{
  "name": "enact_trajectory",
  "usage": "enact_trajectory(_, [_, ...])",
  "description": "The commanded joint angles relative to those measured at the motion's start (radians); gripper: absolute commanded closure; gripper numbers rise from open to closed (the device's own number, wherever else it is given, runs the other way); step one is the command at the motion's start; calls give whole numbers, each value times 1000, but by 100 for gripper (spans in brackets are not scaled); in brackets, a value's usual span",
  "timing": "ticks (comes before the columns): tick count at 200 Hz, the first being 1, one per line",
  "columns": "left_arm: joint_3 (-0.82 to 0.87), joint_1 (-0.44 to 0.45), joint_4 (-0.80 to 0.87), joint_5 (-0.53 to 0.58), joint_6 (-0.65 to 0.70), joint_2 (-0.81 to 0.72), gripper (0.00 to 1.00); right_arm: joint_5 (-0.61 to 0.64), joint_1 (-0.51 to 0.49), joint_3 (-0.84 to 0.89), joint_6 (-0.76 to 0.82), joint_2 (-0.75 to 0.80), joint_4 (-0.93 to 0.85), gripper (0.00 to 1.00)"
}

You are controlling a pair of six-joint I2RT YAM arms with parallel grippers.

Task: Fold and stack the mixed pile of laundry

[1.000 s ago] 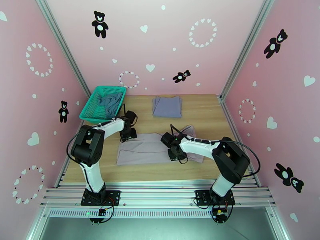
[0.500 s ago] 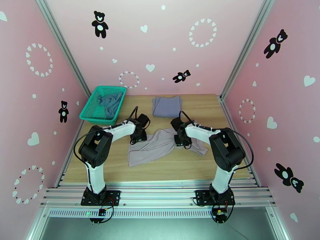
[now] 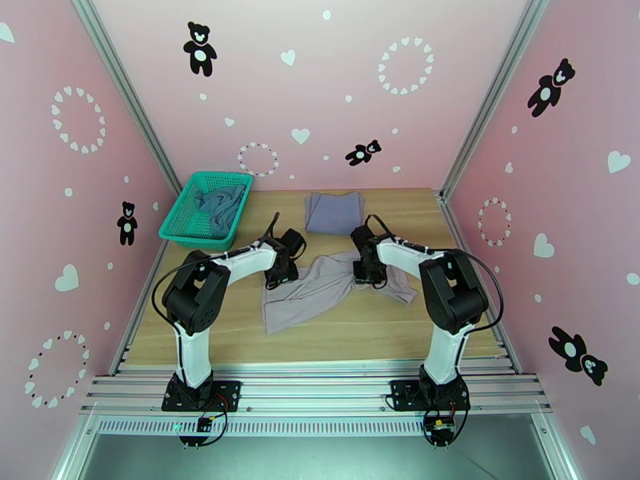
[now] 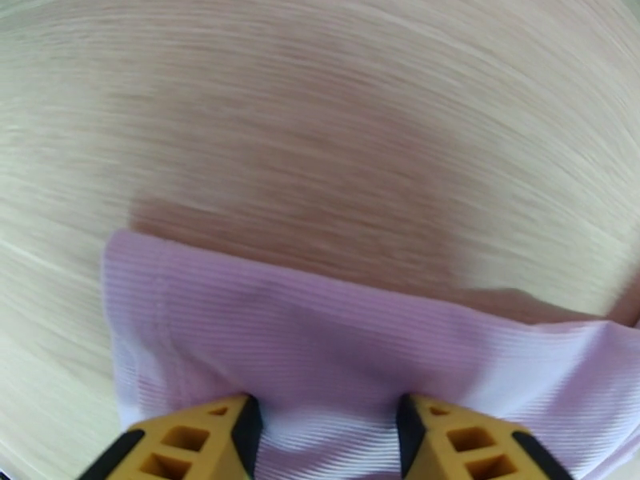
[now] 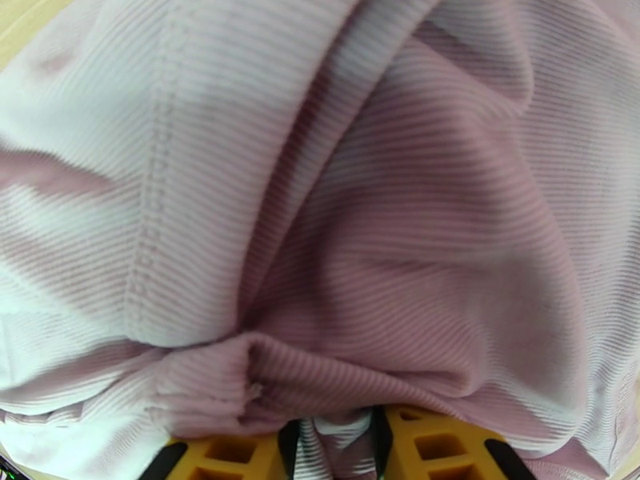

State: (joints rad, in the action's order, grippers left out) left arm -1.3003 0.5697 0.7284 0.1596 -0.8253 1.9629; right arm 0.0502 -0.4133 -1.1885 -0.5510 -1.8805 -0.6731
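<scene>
A pale mauve garment (image 3: 316, 291) lies crumpled in the middle of the table, one corner trailing toward the near left. My left gripper (image 3: 282, 275) is partly open at its left edge; in the left wrist view the ribbed cloth (image 4: 336, 346) runs between the yellow fingers (image 4: 196, 442) and hangs just above the wood. My right gripper (image 3: 370, 272) is shut on the right part, and bunched folds (image 5: 320, 234) sit pinched between its fingers (image 5: 432, 450). A folded grey-lavender garment (image 3: 334, 213) lies at the back centre. A blue-grey garment (image 3: 221, 203) rests in the basket.
The green mesh basket (image 3: 182, 222) stands at the back left corner of the wooden table (image 3: 416, 330). Pink walls with aluminium posts close in the sides and back. Bare wood shows along the near edge and at the right side.
The right gripper moved toward the back of the table and the left one inward, dragging the mauve garment with them. It was spread flat and is now bunched up between them.
</scene>
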Motion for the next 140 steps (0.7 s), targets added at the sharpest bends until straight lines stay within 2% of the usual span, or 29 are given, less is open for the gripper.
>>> enact_trajectory(1, [52, -27, 91, 89, -32, 29, 46, 1, 13, 78, -43, -71, 26, 66])
enact_trajectory(47, [11, -37, 97, 146, -18, -13, 36, 11, 12, 81, -55, -46, 22, 64])
enact_trajectory(76, [-87, -38, 122, 143, 26, -32, 28, -4, -4, 71, -28, 8, 19, 57])
enact_trajectory(120, [-183, -42, 233, 200, 82, -137, 23, 51, -144, 12, -22, 151, -97, 45])
enact_trajectory(140, [-158, -82, 273, 169, 109, -178, 23, 75, -225, 1, -54, 201, -142, 43])
